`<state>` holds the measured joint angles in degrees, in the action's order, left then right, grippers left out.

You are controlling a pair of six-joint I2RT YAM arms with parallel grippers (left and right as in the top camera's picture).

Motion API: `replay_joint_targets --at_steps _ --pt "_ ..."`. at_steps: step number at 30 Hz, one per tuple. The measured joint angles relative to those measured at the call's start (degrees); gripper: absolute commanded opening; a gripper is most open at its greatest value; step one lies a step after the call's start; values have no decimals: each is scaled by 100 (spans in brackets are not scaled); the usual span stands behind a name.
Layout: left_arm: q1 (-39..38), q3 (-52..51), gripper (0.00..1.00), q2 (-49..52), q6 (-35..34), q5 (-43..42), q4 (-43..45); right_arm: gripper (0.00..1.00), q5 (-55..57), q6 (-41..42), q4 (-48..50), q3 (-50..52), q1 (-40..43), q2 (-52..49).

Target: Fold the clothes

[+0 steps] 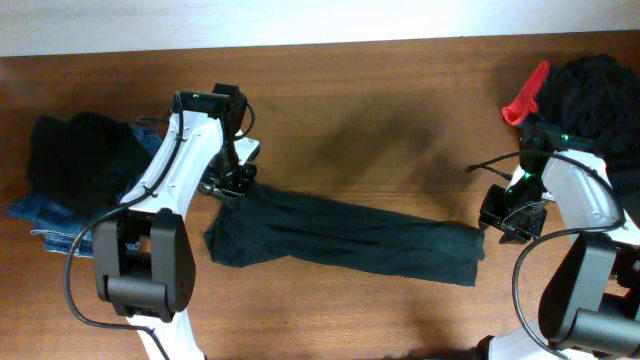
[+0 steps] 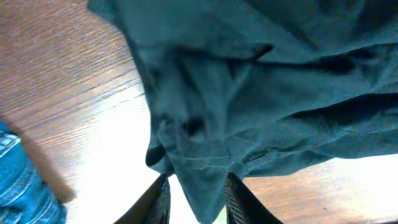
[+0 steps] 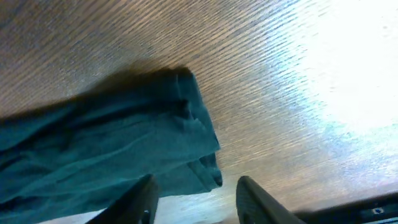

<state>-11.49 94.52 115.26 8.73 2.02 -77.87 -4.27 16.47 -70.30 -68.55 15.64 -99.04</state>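
Legible markings: none. No text, label, brand, number or sign can be read on the T-shirt or the table in any of the three views.

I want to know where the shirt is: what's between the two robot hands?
The dark T-shirt lies stretched from the left gripper toward the right gripper, seen from overhead.

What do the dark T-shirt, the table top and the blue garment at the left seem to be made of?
T-shirt: soft matte knit, probably cotton jersey; it lies in limp folds and wrinkles.
Table top: wood or wood-look laminate, brown and slightly glossy; grain lines and bright glare show in the wrist views.
Blue garment: likely denim; faded blue with a stitched seam.
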Motion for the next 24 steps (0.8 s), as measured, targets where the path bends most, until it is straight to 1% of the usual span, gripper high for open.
replay_joint_targets --at_steps 7,8,10,11,13,15,18,22,24 --pt "13 2 33 2 -2 149 4 49 -2 2 0 0 0 0" --pt "22 0 32 2 -2 151 17 52 -2 4 2 0 0 0" --pt "31 0 31 0 -2 144 122 64 -2 4 9 0 0 0" --pt "33 0 28 2 -2 118 195 73 0 13 44 0 0 0" --pt "31 0 23 2 -11 -9 356 85 -9 44 199 2 0 0" --pt "22 0 23 0 -11 -140 496 94 -24 7 343 0 2 0" --pt "-44 2 24 0 -22 -304 680 98 -227 7 461 2 87 0" --pt "-166 48 24 0 -22 -417 765 98 -660 -92 446 22 435 0" --pt "-256 229 24 0 -22 -555 776 98 -876 -225 411 114 654 2"
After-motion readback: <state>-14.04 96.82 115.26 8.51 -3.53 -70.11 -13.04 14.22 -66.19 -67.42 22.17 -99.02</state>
